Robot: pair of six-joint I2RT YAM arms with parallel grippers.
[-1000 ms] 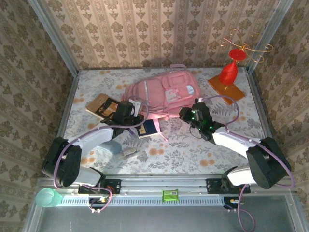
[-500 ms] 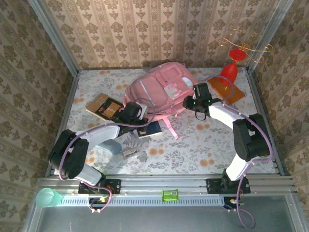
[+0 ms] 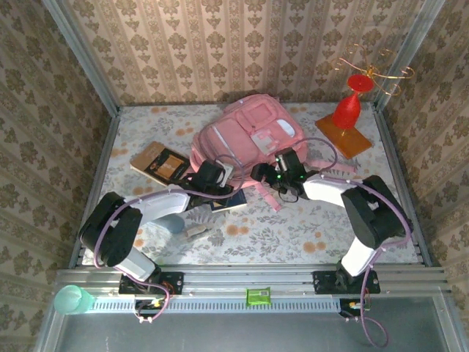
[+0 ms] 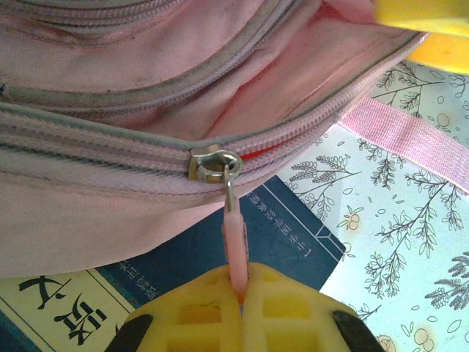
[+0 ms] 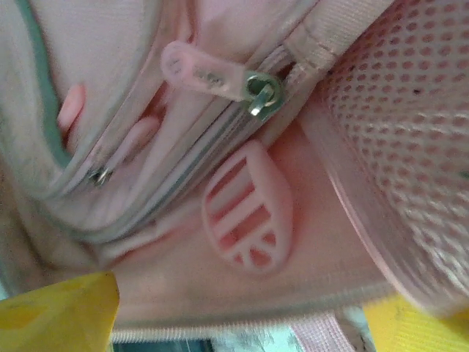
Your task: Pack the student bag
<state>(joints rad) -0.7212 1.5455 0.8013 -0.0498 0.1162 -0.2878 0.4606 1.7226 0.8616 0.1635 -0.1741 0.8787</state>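
While the bag (image 3: 248, 136) lies pockets-up at the back middle of the desk (image 3: 308, 227), both your arms meet at its near edge. Your left fingers (image 4: 240, 293) are pressed together on a pink zip tab (image 4: 234, 242), which runs straight up to a metal slider (image 4: 211, 163) on a partly unzipped pocket. A blue book (image 4: 289, 238) lies on the desk, partly under that edge of the bag. Your right fingers (image 3: 265, 174) stand wide apart at the bag's lower hem, with fabric between them; contact cannot be confirmed. The right wrist view shows a second tab (image 5: 201, 72), a ribbed pink badge (image 5: 249, 216) and mesh (image 5: 410, 110). A brown book (image 3: 157, 163) lies to the bag's left.
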